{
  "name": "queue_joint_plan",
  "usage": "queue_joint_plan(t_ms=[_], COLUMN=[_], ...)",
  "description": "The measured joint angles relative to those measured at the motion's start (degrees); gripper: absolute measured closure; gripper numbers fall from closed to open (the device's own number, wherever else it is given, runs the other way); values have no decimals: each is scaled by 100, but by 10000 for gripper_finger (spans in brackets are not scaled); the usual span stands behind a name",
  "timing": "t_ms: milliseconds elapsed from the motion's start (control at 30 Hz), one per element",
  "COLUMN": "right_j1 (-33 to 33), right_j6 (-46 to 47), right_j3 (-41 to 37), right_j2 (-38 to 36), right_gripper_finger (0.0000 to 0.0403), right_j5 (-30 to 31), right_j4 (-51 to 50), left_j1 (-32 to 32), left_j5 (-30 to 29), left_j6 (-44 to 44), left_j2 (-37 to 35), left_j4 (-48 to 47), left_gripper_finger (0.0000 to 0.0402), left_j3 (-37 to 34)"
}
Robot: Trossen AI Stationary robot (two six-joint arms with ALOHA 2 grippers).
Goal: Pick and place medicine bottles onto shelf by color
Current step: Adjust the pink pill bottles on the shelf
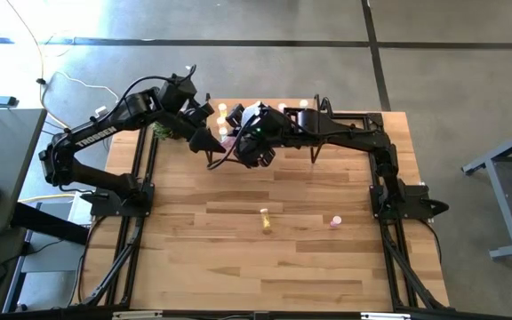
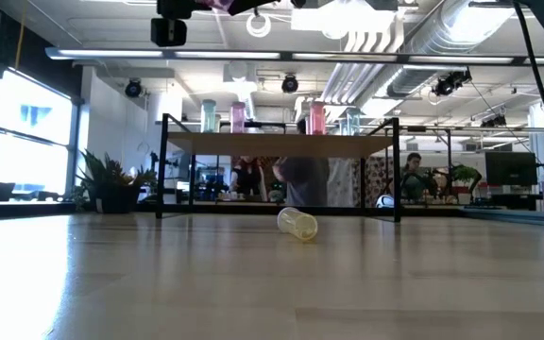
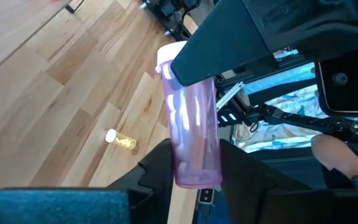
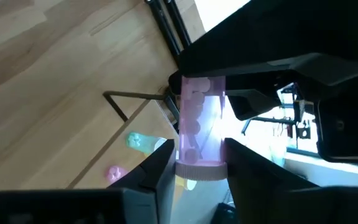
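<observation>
Scene: Two dark arms meet above the far half of a slatted wooden table [image 1: 238,267], just in front of a small shelf [image 2: 281,144] with a light top and thin black legs.

Step in hand: A handover, by the look of it. One pink bottle [image 3: 191,134] has a gripper at each end, in mid-air between the two arms.

Left gripper [image 3: 194,165]: Its two dark fingers press against the sides of the pink bottle at one end; a grip, or very nearly one.

Right gripper [image 4: 197,155]: Letting go of the same pink bottle near its cap end, fingers opening to either side.

Shelf so far: Several bottles stand upright on the top, pink and pale green among them; their sorting into groups cannot be made out.

Still on the table: A yellow bottle [image 1: 265,220] lies on its side near the middle, and another pink bottle [image 1: 335,221] sits well apart from it toward the right arm's base.

Next move calls for: One gripper must let go before the other pulls away, or the bottle may twist or drop. The keeper then needs to carry it upright to the pink group on the shelf.
</observation>
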Motion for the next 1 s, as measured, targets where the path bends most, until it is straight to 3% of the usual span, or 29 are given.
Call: queue_joint_plan(t_ms=[200, 333, 533, 800, 1000], right_j1=[-2, -19, -251, -993, -1613], right_j6=[476, 546, 1064, 2875, 4287], right_j3=[-4, -9, -9, -7, -7], right_j2=[15, -17, -344, -650, -787], right_gripper_finger=[235, 196, 178, 177, 177], right_j5=[343, 803, 729, -87, -1173], right_j4=[155, 154, 171, 262, 748], left_j1=[-11, 6, 87, 90, 76], left_j5=[-80, -608, -1414, -2436, -3435], left_j6=[2, 120, 487, 1451, 1979], left_j2=[0, 0, 0, 0, 0], left_j4=[91, 63, 177, 1130, 1496], left_gripper_finger=[303, 303, 304, 304, 304], left_j3=[0, 0, 0, 0, 0])
